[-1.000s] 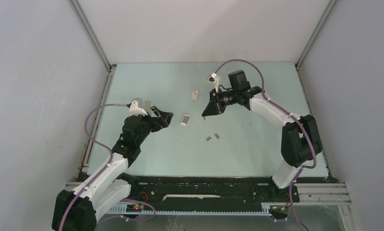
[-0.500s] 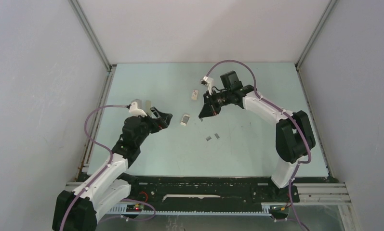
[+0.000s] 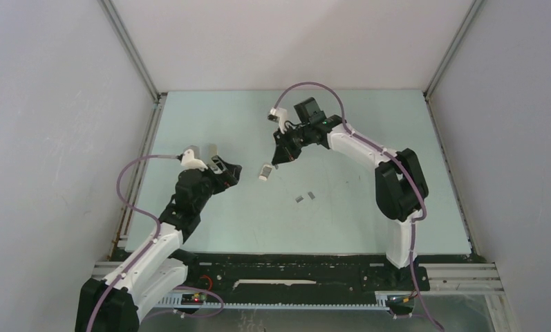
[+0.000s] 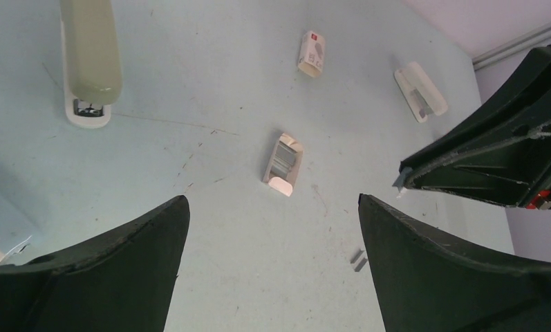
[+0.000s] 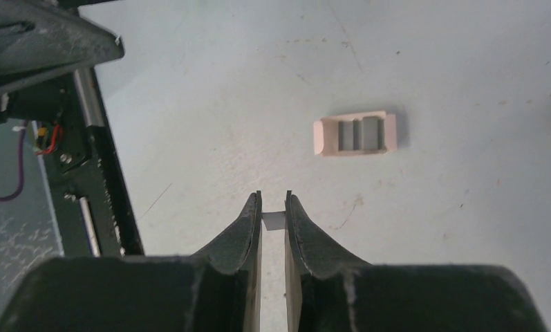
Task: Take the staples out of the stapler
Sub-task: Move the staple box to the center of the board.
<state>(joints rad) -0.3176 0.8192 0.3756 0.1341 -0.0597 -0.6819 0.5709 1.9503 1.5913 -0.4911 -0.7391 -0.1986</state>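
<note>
Right wrist view has the right gripper (image 5: 274, 207) with its jaws drawn almost together, only a slit between them, and a tiny pale staple strip (image 5: 275, 220) pinched at the very fingertips above the table (image 5: 466, 62). By its look it weighs next to nothing, so the pinch does all the holding. It is likely stiff along its length but brittle, since glued staples snap apart if bent or squeezed hard, and bare metal is slick against the pads. The sound hold is the one shown: a light grip across the narrow width, near mid-length, with the strip kept level. Just near and slightly left of this gripper lies a small open tray (image 5: 355, 134) with grey strips in it. More loose staples (image 3: 305, 197) lie flat on the table, nearer and to the right of the tray. Lying flat, they probably offer little edge to catch, so the fingertips would need to straddle one closely. Left of the tray, the left gripper (image 4: 271, 204) stands with its jaws spread wide and nothing between them. From its camera a large stapler (image 4: 89, 59), a small stapler (image 4: 419, 92) and a small white box (image 4: 312, 52) show, all well apart from the tray. Which stapler is being emptied I cannot tell.
</note>
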